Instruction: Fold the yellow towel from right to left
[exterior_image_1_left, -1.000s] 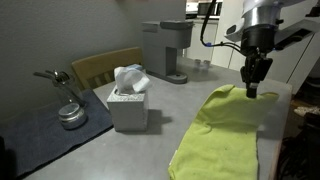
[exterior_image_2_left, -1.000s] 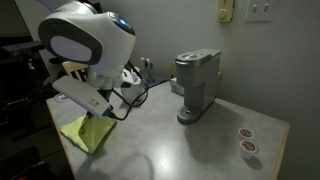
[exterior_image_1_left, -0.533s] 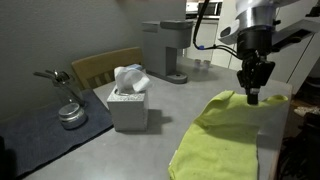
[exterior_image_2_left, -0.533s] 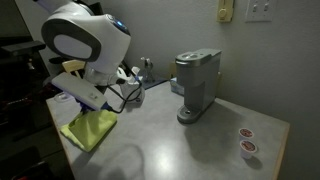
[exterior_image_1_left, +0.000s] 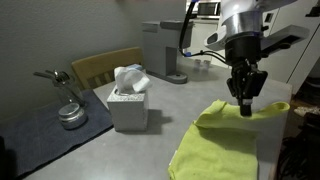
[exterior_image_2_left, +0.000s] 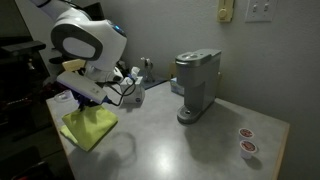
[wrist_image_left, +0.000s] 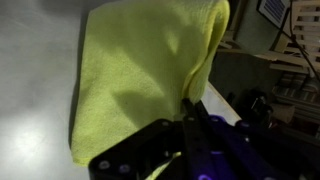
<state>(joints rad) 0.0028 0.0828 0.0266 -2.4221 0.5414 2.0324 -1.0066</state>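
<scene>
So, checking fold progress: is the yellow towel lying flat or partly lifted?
Partly lifted: the pincer pinches one edge of the yellow towel up; the rest lies flat.

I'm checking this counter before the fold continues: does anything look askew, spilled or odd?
Only the yellow towel stands out. One edge is pinched up off the counter by the gripper, so it sits humped rather than flat, which fits a fold in progress. The tissue box and the coffee machine stand upright, and no spill shows.
</scene>
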